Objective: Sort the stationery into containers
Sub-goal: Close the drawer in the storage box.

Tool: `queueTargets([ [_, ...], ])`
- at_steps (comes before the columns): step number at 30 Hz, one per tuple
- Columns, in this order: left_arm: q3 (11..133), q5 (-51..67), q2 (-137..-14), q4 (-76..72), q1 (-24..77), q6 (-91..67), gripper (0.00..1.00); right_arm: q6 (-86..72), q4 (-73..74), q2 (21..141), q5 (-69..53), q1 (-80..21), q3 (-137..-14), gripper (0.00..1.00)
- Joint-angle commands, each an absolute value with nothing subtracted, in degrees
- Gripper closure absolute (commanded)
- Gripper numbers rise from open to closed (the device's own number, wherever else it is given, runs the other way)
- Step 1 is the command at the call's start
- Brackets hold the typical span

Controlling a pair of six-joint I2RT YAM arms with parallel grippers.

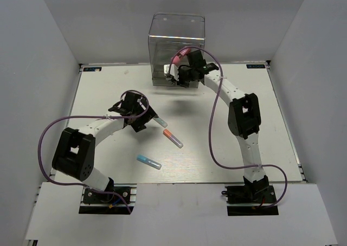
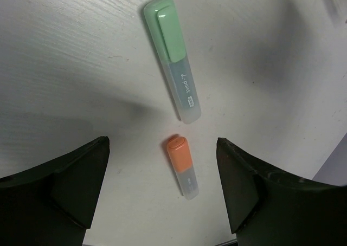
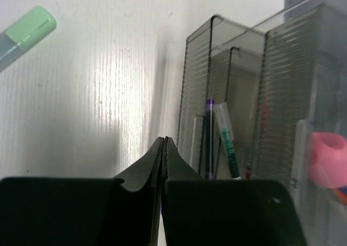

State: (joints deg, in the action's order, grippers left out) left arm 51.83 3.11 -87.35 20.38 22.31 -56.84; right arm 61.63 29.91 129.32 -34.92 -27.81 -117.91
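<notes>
The clear container (image 1: 177, 40) stands at the table's back; in the right wrist view its ribbed drawers (image 3: 238, 94) hold a purple pen (image 3: 210, 140) and a green pen (image 3: 228, 146), with a pink cap (image 3: 328, 159) at the right. My right gripper (image 1: 175, 78) is at the box's base, jaws pressed shut (image 3: 164, 141), nothing seen between them. My left gripper (image 1: 142, 119) is open (image 2: 162, 186) above the table. An orange-capped marker (image 2: 181, 165) lies between its fingers and below them, and a green-capped marker (image 2: 172, 56) lies just beyond. A blue-capped marker (image 1: 148, 161) lies nearer the front.
In the top view the green-capped marker (image 1: 160, 121) and the orange-capped marker (image 1: 173, 138) lie mid-table. The white table (image 1: 227, 148) is walled by grey panels on the left, right and back. Purple cables loop over both arms.
</notes>
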Motion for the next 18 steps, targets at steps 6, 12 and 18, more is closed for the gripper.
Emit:
queueTargets([
  [6, 53.7, 3.7, -87.5, 19.8, 22.1, -56.7, 0.11, 58.2, 26.3, 134.6, -26.6, -27.7, -119.8, 1.00],
  [12, 54.4, 4.2, -88.1, 17.4, 22.1, -57.7, 0.11, 52.7, 15.4, 135.0, -18.5, -27.9, -118.1, 1.00],
  [18, 56.9, 6.2, -91.3, 9.3, 22.1, -60.3, 0.14, 50.5, 8.9, 135.9, -11.0, -27.9, -118.1, 1.00],
])
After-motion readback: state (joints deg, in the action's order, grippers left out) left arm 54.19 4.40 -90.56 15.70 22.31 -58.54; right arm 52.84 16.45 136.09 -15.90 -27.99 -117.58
